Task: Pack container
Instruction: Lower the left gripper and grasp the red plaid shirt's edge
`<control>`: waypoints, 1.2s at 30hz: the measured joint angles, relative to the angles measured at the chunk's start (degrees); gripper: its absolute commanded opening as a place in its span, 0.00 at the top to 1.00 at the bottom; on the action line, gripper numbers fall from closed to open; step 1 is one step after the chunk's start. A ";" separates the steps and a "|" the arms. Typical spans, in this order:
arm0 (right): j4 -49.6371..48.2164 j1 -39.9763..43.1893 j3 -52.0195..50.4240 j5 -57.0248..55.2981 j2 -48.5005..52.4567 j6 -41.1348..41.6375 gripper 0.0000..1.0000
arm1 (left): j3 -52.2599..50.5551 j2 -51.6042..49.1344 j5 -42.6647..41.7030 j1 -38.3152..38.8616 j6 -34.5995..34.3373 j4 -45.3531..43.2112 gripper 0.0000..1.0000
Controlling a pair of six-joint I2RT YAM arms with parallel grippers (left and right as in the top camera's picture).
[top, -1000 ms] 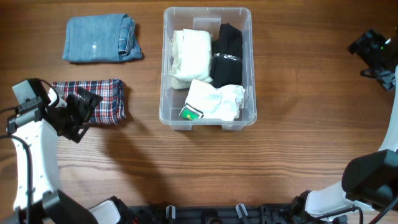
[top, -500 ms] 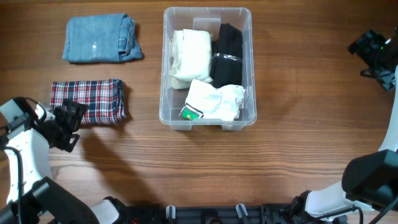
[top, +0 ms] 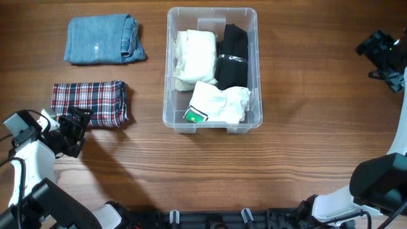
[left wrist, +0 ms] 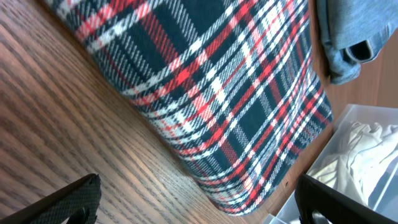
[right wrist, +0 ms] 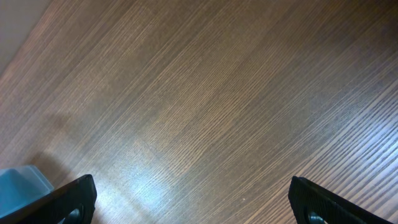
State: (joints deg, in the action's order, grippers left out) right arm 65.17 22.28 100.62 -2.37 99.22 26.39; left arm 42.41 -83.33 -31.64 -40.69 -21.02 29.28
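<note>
Item: the container [top: 213,9], clear plastic, stood at the middle of the table [top: 305,159], toward its far edge, already holding a cream folded garment [top: 194,60], a black garment [top: 233,60] and a white bundle with a green label [top: 219,102]. Outstanding stock: the plaid garment [top: 89,103] and the denim garment [top: 102,39], both folded on the wood well to the container's left. Left gripper [top: 73,130]: jaws spread wide, nothing between them, sitting just beside the plaid garment's near left corner; its wrist view showed the plaid fold filling the space ahead of the fingers. Right gripper [top: 381,48]: jaws likewise wide and empty, parked over bare wood far to the right. Step in hand, by judgement: the approach to pick up the plaid garment. The next move would call for sliding one finger under the folded edge and one on top, closing on all the layers so the fold keeps, then lifting clear of the rim and laying it over the packed clothes, since the container's floor looked mostly covered.
</note>
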 measured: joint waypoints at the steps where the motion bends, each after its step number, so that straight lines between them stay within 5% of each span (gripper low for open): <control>1: 0.00 0.00 0.00 0.00 0.00 0.00 0.00 | -0.24 0.00 0.00 0.00 -0.02 -0.37 0.00; 36: 0.00 0.00 0.00 0.00 0.00 0.00 0.00 | -6.27 0.00 -0.24 0.00 0.17 -11.58 0.00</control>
State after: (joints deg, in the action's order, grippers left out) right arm 65.17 22.28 100.62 -2.37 99.22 26.39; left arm 36.14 -83.33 -31.88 -40.69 -20.84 17.69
